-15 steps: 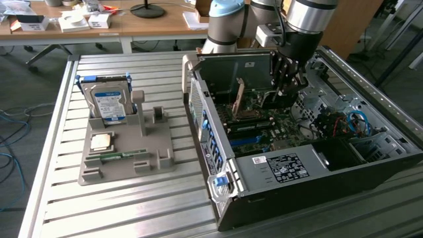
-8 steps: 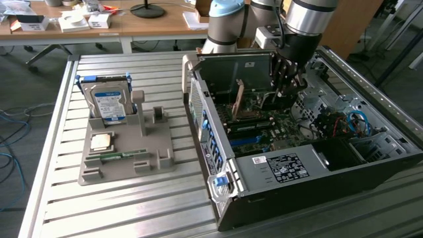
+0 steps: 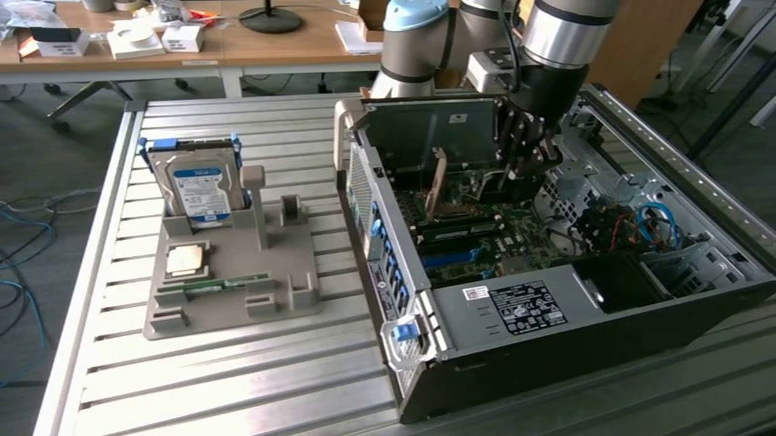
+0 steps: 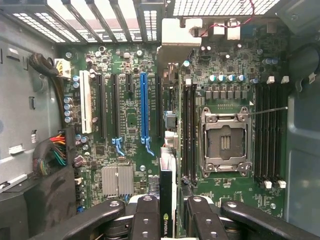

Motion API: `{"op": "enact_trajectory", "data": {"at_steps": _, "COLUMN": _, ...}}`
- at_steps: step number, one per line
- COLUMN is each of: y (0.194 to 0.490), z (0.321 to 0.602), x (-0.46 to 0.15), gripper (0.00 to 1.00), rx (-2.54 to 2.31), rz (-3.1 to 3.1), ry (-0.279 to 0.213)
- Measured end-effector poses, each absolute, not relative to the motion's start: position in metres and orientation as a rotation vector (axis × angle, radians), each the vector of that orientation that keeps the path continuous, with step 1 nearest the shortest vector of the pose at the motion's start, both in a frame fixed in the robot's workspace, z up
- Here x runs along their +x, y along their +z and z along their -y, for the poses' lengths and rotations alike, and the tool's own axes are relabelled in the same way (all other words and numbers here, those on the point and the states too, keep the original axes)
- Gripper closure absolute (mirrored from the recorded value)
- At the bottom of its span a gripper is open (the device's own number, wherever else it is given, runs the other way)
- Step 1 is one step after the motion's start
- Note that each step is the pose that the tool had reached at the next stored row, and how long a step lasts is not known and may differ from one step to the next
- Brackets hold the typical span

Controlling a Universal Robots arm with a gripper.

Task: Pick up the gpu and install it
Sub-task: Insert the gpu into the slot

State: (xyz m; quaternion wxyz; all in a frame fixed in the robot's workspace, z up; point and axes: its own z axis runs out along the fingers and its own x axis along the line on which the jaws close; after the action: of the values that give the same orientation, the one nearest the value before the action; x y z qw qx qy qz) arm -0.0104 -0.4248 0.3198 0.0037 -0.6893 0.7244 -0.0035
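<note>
Black gripper fingers pinch gpu edge-on, NVIDIA logo on its edge, held over green motherboard. Beyond it: blue slot, open CPU socket. Exterior view — arm reaches down into open computer case; hard drive stands on grey fixture — exterior view's left, well apart from case.

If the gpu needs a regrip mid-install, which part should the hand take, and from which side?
Its upper long edge, coming from the open side of the case, one finger on each flat face, as the hand holds it now. The gpu stands edge-on to the motherboard, so those faces offer flat parallel surfaces, and the edge toward the slots likely must stay free.
</note>
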Motion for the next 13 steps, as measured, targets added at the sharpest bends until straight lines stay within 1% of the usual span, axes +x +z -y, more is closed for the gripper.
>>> {"op": "enact_trajectory", "data": {"at_steps": 13, "y": 0.3197, "z": 0.4279, "x": -0.0112, "gripper": 0.74, "rx": -2.16, "rz": -2.27, "ry": -0.011}}
